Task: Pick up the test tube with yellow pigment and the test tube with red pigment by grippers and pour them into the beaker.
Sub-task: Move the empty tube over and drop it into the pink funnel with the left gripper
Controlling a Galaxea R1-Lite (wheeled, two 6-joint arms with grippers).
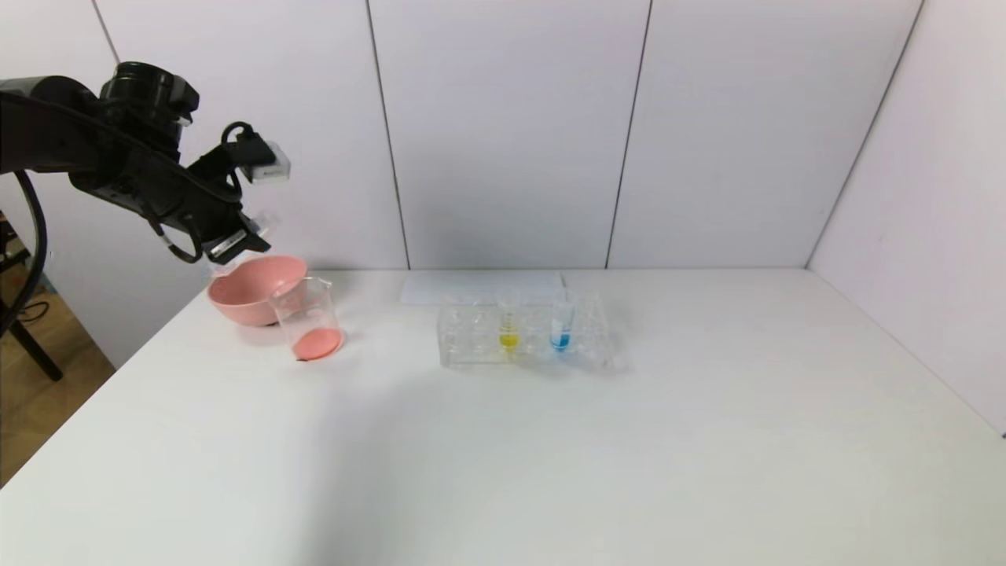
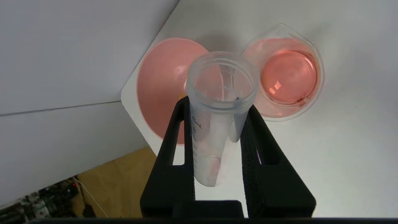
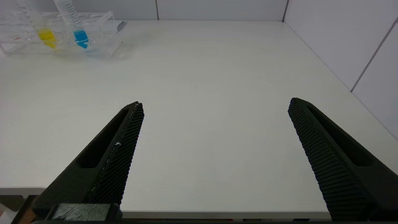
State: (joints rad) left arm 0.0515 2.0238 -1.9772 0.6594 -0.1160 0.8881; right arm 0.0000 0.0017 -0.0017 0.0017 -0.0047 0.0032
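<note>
My left gripper (image 2: 217,112) is raised over the pink bowl (image 1: 250,289), clamped on the emptied red test tube (image 2: 217,124), mouth angled up.

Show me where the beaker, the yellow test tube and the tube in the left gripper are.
beaker (image 1: 308,318): head view, on its clear glass wall.
test tube with yellow pigment (image 1: 508,339): head view, on its yellow tip in the rack.
emptied test tube (image 2: 217,102): left wrist view, on its wall below the open mouth.
</note>
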